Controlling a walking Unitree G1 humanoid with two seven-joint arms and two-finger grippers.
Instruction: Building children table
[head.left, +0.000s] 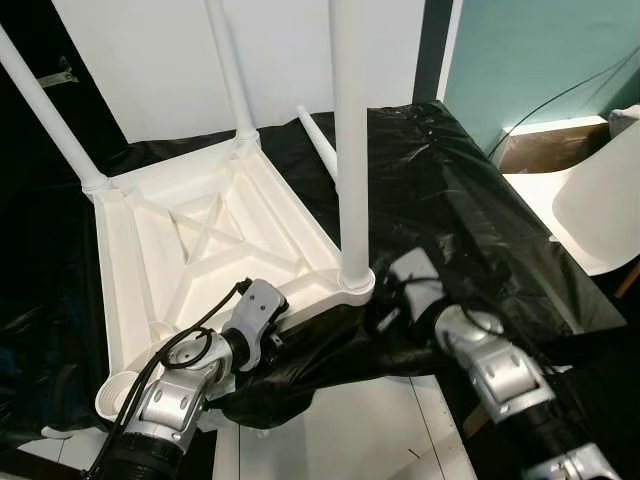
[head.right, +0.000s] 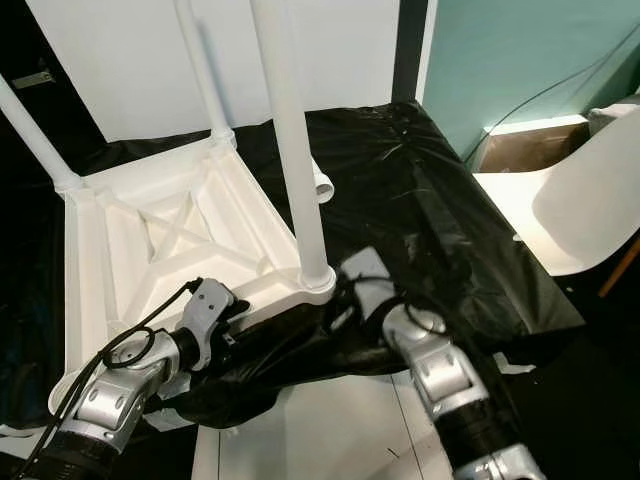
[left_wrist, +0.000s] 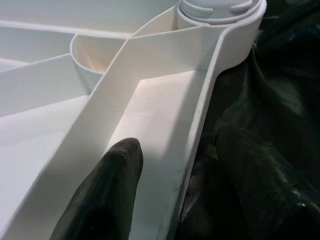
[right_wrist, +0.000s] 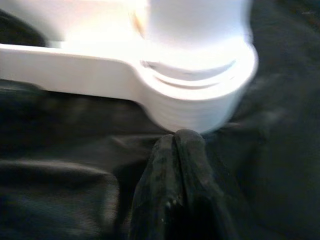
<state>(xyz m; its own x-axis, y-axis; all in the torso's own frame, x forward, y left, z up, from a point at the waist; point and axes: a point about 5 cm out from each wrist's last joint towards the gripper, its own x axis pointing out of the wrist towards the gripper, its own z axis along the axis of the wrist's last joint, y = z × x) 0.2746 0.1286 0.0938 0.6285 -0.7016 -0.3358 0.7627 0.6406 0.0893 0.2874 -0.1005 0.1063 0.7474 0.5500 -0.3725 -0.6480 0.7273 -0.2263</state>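
A white children's table (head.left: 205, 262) lies upside down on a black plastic sheet (head.left: 450, 200). Three white legs stand in its corners; the nearest one (head.left: 348, 150) rises from the front right socket (right_wrist: 200, 100). The front left socket (head.left: 118, 388) holds no leg. A loose white leg (head.left: 318, 145) lies on the sheet to the right of the table. My left gripper (left_wrist: 180, 142) is open astride the table's front rim, one finger (left_wrist: 107, 190) inside it and the other outside on the sheet. My right gripper (right_wrist: 175, 137) is shut, its tip against the base of the front right socket.
A white chair (head.left: 600, 200) stands to the right beside a teal wall. The sheet hangs over the surface's front edge above a pale floor (head.left: 340, 430). White panels lean at the back.
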